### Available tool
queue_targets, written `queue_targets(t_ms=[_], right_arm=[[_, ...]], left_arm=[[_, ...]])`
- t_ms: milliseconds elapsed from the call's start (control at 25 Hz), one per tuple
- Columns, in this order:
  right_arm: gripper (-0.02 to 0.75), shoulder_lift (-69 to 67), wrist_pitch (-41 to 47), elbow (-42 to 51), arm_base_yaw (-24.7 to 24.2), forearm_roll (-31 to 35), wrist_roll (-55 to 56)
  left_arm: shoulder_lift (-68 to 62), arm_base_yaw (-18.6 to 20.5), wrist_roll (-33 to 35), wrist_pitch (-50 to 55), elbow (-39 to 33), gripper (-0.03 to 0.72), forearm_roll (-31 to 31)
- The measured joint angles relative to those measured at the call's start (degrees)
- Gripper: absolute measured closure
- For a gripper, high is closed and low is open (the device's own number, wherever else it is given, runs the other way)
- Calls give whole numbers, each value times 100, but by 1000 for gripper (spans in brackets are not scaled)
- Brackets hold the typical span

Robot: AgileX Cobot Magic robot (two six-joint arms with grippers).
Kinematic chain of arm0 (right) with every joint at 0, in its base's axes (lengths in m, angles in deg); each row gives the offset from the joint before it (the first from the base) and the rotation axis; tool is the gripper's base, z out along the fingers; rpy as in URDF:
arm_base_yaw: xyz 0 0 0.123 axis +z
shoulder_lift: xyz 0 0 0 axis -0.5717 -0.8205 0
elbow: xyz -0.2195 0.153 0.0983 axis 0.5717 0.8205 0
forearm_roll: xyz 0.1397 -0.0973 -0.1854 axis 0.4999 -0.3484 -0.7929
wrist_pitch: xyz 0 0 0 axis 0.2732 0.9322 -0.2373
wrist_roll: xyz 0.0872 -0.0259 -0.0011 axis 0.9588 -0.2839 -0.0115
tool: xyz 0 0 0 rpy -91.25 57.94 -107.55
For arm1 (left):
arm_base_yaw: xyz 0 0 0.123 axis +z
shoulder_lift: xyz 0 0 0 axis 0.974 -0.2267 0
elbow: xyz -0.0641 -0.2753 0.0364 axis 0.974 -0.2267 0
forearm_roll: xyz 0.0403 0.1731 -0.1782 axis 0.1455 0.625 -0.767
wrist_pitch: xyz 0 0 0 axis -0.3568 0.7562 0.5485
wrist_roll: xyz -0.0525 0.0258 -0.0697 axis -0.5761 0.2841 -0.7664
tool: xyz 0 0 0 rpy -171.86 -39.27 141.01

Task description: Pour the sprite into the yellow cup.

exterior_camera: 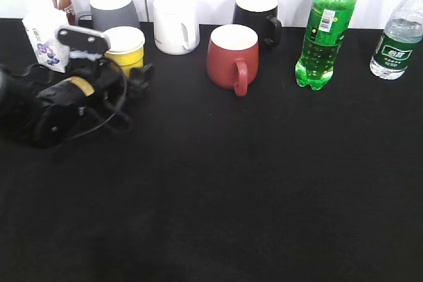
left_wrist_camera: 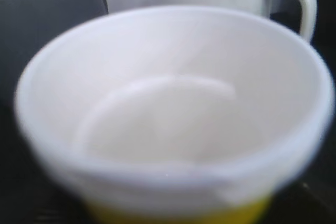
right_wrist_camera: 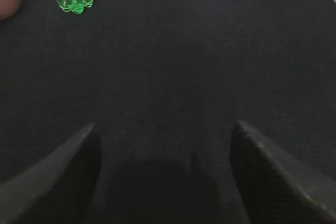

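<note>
Left gripper [exterior_camera: 135,74] at yellow cup [exterior_camera: 125,45], grip unclear. Sprite [exterior_camera: 325,28] upright, well right of cup. Right gripper [right_wrist_camera: 163,140] wide open, empty.

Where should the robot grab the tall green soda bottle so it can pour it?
Probably around the middle of the tall translucent green plastic soda bottle, at the label, where it is straight and round. It stands upright with bare table in front, so the open right gripper could come from the front.
</note>
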Motion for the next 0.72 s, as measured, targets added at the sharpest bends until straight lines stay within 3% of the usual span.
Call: queue_targets(t_ms=[160,400,520,600,720], right_arm=[[152,0,0,0,0,0,0],[152,0,0,0,0,0,0],[152,0,0,0,0,0,0],[152,0,0,0,0,0,0],[152,0,0,0,0,149,0]], left_arm=[[-400,0,-3,-139,470,20,-20],[-444,0,-3,-718,477,241,-20],[-444,0,-3,-896,477,265,-25],[-431,0,-3,-1698,267,266,14],[141,0,-3,-1859,-540,270,358]])
